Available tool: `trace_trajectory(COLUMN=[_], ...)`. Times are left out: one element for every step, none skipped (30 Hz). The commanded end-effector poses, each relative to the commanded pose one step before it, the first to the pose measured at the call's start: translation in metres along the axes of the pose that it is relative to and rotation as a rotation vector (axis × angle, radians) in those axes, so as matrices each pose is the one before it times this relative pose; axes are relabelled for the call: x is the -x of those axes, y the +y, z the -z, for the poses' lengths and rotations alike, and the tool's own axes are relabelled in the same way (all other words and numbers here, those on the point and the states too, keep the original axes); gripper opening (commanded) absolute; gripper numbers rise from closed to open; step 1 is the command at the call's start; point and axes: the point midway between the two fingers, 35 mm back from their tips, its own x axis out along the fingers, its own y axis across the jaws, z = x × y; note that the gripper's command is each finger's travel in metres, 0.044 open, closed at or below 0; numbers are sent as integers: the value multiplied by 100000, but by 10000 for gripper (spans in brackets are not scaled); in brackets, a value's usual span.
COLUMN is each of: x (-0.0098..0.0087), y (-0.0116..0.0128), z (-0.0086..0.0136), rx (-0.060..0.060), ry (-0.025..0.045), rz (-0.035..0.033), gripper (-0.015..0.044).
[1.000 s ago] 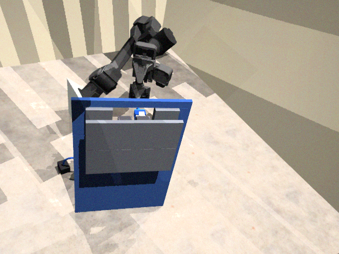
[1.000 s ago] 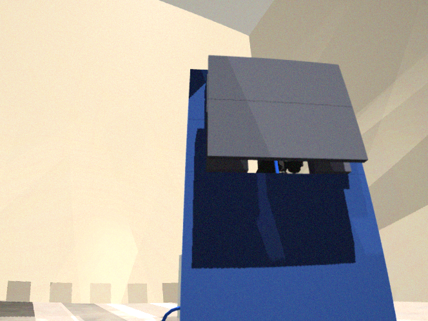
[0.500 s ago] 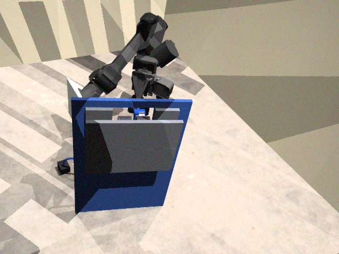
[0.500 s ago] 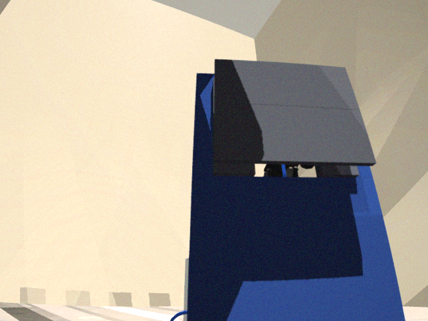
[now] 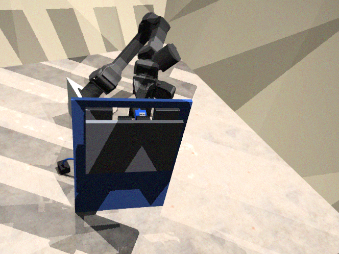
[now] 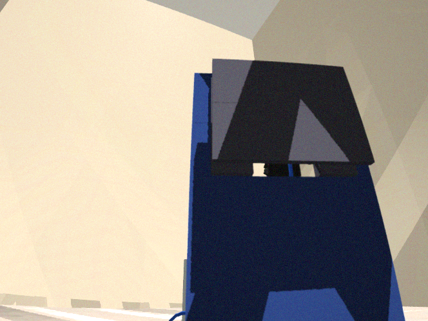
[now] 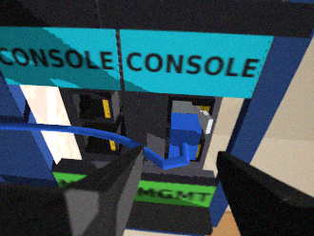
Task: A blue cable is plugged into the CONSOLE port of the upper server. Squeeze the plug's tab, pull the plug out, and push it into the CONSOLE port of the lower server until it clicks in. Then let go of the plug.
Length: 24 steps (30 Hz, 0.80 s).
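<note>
Beige walls (image 5: pixel 260 41) (image 6: pixel 103 155) enclose pale, shadow-striped surface (image 5: pixel 246 191).

Landmark: blue rack frame (image 5: pixel 131 100) (image 6: pixel 290 234) (image 7: pixel 257 119). Small black block (image 5: pixel 63 167) beside it in top view, on pale mottled surface (image 5: pixel 219 163). White-edged panel (image 5: pixel 73 86) behind frame.

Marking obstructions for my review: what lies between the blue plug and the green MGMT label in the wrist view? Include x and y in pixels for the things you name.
The blue cable (image 7: pixel 166 165) crosses between the blue plug (image 7: pixel 185 125) and the green label (image 7: pixel 175 192), in the wrist view.
</note>
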Motion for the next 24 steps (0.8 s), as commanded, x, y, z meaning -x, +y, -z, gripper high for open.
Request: trace_trajectory(x=[-646,-152,-153,-153,-154,-154,-154,-155,-155,-156,-156,-156,-157,-157,-157,-158,-158,-158,-159,-159,-159,-132,-80,-27], y=[-544,-4,-3,-2,-1,0,1,2,3,4,5,6,7,8,9,10,11,12,13,14,15,13,8,3], z=[-495,-44,-44,-43,-43,-42,-42,-42,-41,-41,-40,-40,-40,-39,-39,-38,-38,-37,-37,-36,-36,-29,-18,-6], rx=[-400,-2,-2,-2,-2,-2,-2,-2,-2,-2,-2,-2,-2,-2,-2,-2,-2,-2,-2,-2,-2,-2,-1,0], ry=[-534,-8,-8,-8,-8,-8,-8,-8,-8,-8,-8,-8,-8,-8,-8,-8,-8,-8,-8,-8,-8,-7,-4,-1], rz=[1435,8,8,8,8,8,8,8,8,8,8,8,8,8,9,9,9,9,9,9,9,7,4,1], gripper=[239,239,239,239,239,239,239,239,239,239,239,239,239,239,239,239,239,239,239,239,239,239,239,239])
